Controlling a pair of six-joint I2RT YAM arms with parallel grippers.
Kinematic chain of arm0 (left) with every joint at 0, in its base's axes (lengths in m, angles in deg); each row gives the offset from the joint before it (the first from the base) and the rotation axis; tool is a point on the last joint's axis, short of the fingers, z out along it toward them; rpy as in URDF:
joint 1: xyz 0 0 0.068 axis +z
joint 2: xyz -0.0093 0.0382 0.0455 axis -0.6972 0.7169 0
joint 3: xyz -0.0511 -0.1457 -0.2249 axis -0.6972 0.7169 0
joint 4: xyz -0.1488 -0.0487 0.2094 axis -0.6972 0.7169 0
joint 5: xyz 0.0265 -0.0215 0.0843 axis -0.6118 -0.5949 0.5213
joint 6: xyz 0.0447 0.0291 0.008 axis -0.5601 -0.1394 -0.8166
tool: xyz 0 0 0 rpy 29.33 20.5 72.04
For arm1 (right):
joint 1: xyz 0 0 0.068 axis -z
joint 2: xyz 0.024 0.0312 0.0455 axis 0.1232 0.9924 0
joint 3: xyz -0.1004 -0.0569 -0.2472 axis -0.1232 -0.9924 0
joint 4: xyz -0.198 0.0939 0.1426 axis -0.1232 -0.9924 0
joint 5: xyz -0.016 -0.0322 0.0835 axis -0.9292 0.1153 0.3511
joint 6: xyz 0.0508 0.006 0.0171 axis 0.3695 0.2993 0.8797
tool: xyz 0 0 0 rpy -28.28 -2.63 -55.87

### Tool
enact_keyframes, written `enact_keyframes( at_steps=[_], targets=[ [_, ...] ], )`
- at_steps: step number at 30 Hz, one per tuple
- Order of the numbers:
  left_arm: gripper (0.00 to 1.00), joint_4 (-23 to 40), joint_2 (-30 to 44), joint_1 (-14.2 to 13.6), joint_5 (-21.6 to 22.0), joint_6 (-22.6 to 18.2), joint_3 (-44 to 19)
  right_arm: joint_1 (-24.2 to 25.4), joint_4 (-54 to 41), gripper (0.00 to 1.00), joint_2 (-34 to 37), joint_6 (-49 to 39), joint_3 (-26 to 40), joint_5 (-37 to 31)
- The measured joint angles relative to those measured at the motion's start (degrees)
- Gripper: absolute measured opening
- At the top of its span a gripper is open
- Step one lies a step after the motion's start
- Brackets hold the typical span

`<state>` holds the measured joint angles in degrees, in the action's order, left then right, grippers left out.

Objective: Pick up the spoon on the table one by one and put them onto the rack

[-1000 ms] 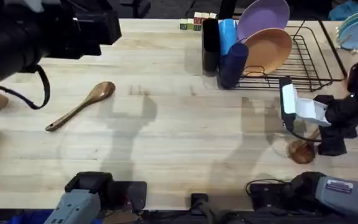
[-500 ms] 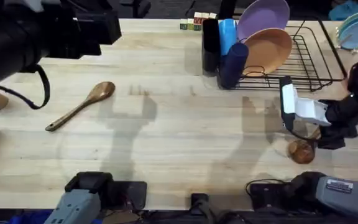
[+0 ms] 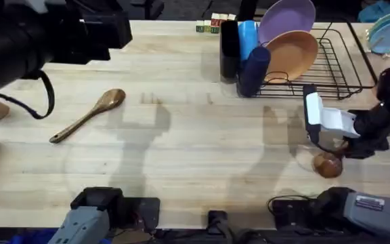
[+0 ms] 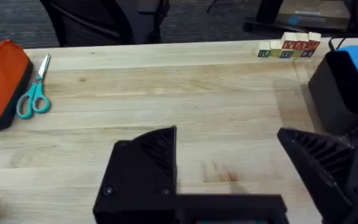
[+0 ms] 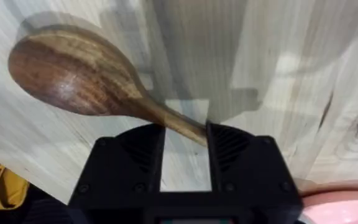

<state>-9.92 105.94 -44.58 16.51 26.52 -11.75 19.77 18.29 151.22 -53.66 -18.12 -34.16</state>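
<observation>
- Presently, the right gripper (image 5: 185,146) is seen closing on the neck of a spoon (image 5: 82,78), just behind the bowl; in the overhead view that bowl (image 3: 328,165) lies low over the table (image 3: 202,135) at the near right, and whether it touches the wood cannot be told.
- The step in hand is judged to be the grasp of this first spoon. It is advised that the grip be made firm, since the hold will be near the bowl and the long handle, hidden behind the gripper, may swing. A straight rise is recommended before any travel.
- The rack (image 3: 330,68) stands just beyond the right gripper. The carry is judged short; the rack's wire edge should be cleared and the plates already in it avoided.
- The left gripper (image 4: 229,180) is seen spread wide and holding nothing, raised above the table's left side.
- Count, near to far: two spoons, one about to be gripped and a second spoon (image 3: 89,115) lying free on the left of the table, well apart from the rack.
- One rack is counted, holding two plates, one orange (image 3: 293,54) and one purple (image 3: 286,17).
- Neither spoon is yet on the rack.
</observation>
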Motion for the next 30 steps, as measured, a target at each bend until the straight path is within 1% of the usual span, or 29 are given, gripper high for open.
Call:
enact_keyframes(
  at_steps=[1,4,6,8,20,25,30],
  targets=[
    [0.993,0.13,0.02,0.00,0.00,0.00,0.00,-0.29,-0.17,0.276,0.00,0.01,0.00,-0.05],
    [0.992,0.24,0.02,0.00,0.00,0.00,0.00,-0.98,-0.73,0.226,0.00,0.02,0.00,-0.36],
    [0.993,1.29,0.02,0.00,0.00,0.00,0.00,-1.44,-1.73,0.077,0.00,0.02,0.00,-0.85],
    [0.993,1.53,0.01,0.00,0.00,0.00,0.00,-1.46,-1.82,0.043,0.00,0.00,0.00,-0.83],
    [0.993,1.49,0.00,0.00,0.00,0.00,0.00,-1.46,-1.88,0.032,-0.02,0.00,0.00,-0.29],
    [0.993,1.49,0.02,0.00,0.00,0.00,0.00,-2.75,-2.58,0.034,-1.19,0.93,-0.20,2.26],
    [0.993,1.49,0.01,-0.01,0.00,0.00,0.00,-4.79,-2.72,0.034,-1.77,5.38,-0.31,5.09]
  ],
)
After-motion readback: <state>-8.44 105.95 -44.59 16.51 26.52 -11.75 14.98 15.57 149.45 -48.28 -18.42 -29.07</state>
